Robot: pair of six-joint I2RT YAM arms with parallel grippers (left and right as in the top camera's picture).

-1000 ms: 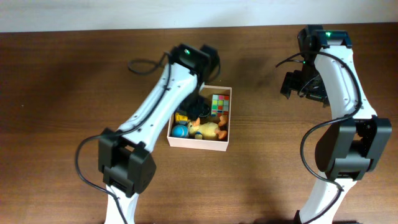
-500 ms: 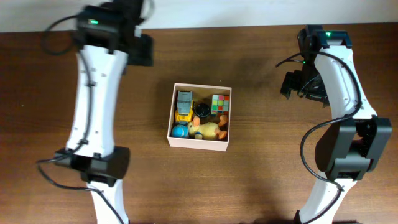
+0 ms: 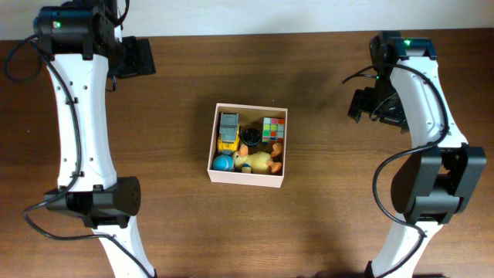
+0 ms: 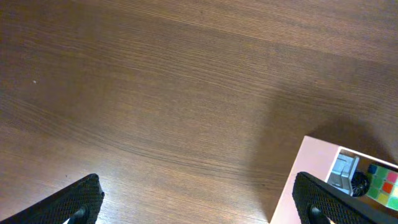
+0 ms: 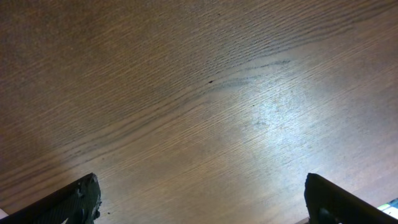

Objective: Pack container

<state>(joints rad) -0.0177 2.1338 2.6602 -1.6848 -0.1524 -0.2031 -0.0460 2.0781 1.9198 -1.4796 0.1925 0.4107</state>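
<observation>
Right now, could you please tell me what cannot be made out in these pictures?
Overhead: the dark round item in the container is too small to identify.
Left wrist: most of the container is cut off by the right and bottom edges.
Right wrist: a pale sliver at the bottom right corner is cut off, unidentifiable.

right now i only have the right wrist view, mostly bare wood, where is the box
Observer: The box sits in the middle of the table, to the left of the right gripper.
Operator: whats in it
Observer: A yellow truck, a colored cube, a rubber duck and a blue ball.
Operator: is the left gripper over it
Observer: No, the left gripper hangs open and empty over bare wood near the far left corner.
</observation>
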